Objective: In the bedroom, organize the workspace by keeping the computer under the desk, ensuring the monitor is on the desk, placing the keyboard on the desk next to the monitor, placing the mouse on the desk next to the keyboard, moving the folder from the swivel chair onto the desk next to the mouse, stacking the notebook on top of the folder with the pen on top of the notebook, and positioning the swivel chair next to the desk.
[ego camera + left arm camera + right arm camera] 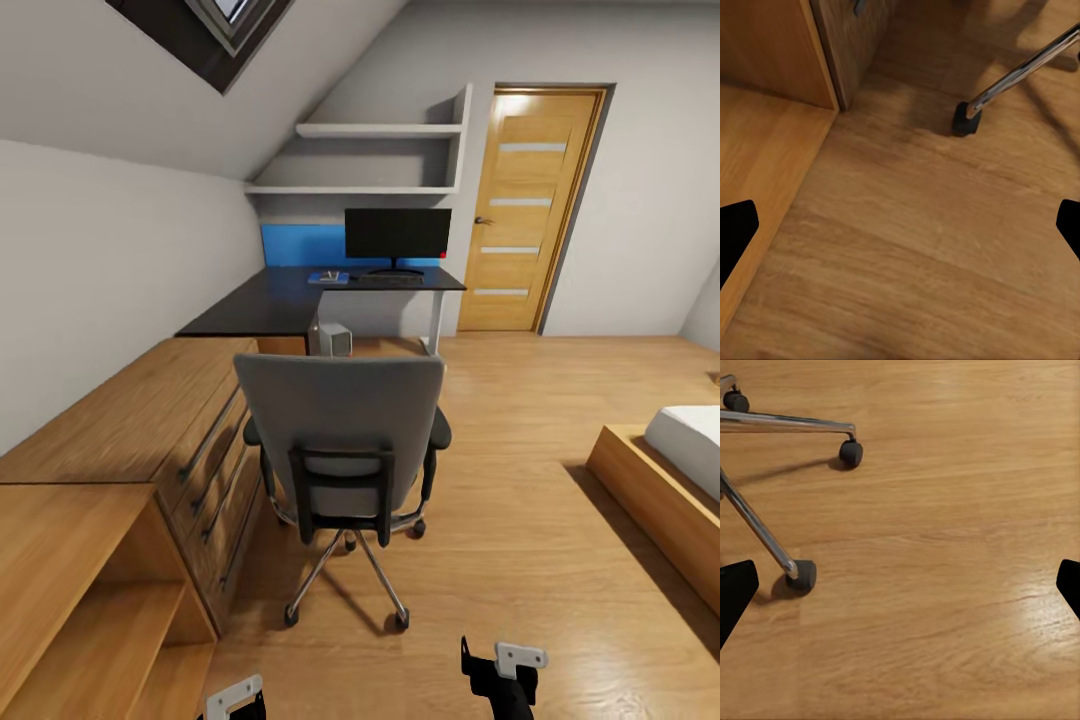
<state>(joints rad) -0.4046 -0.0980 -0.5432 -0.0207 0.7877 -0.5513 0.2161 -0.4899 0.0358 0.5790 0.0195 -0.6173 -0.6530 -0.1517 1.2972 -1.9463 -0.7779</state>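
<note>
Both tools hang low over the wood floor (pixel 560 560), left tool (pixel 900 225) and right tool (pixel 900 585) each spread wide and empty. Just ahead stands the grey upholstered swivel chair (pixel 340 420), back toward them, on chrome legs. Beyond, the glossy black tabletop (pixel 270 300) carries the flat monitor (pixel 397 233), slim keyboard (pixel 390 280) and blue folder (pixel 328 277).

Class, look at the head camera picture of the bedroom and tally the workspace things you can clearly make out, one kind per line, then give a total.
Swivel chair: 1
Desk: 1
Monitor: 1
Keyboard: 1
Computer: 1
Folder: 1
Total: 6
Anything lying on the folder is too small to count.
</note>
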